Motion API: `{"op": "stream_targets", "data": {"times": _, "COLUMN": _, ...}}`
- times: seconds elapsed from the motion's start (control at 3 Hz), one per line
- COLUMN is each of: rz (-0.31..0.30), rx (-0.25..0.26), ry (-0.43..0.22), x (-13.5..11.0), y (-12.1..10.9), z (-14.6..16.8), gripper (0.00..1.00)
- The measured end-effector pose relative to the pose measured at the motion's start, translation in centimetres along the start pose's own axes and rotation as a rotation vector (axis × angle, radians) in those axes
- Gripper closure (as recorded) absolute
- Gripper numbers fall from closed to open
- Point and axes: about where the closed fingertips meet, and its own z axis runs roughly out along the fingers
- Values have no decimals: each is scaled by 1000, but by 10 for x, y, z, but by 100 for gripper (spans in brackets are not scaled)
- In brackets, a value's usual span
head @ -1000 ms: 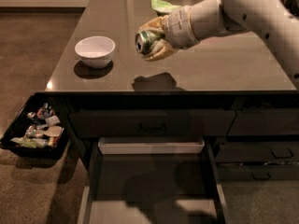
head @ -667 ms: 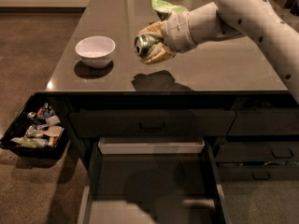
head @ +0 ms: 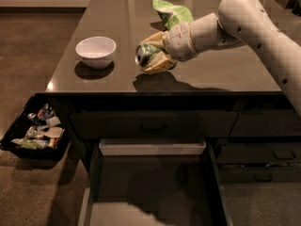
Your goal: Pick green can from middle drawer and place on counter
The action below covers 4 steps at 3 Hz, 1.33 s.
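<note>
Can's out of the drawer, gripper's got it over the counter

The arm (head: 263,32) rises from the 3 o'clock edge, bends at a rounded joint up top, then the forearm slopes down toward 8 o'clock, so the gripper (head: 150,56) sits sideways above the front half of the counter (head: 117,13). Its tan fingers (head: 159,66) are clamped on the green can (head: 144,53), one over it and one under, with the can on its side and a silver end facing roughly 8 o'clock. There's a dark shadow on the countertop right under it. The white bowl (head: 96,51) is at 9 o'clock from the can, well apart. The snack bag (head: 171,13) is at 1 o'clock, just behind the wrist. The middle drawer (head: 150,192) at 6 o'clock is pulled open, grey floor showing, and the black tray (head: 13,126) of packets is down at 8 o'clock
</note>
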Motion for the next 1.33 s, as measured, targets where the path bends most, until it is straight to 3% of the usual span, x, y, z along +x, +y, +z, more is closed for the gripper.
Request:
{"op": "stream_targets", "data": {"times": 0.33, "rz": 1, "rx": -1, "ry": -1, "x": 0, "y": 0, "z": 0, "gripper": 82}}
{"op": "stream_targets", "data": {"times": 1.33, "rz": 1, "rx": -1, "ry": -1, "x": 0, "y": 0, "z": 0, "gripper": 12}}
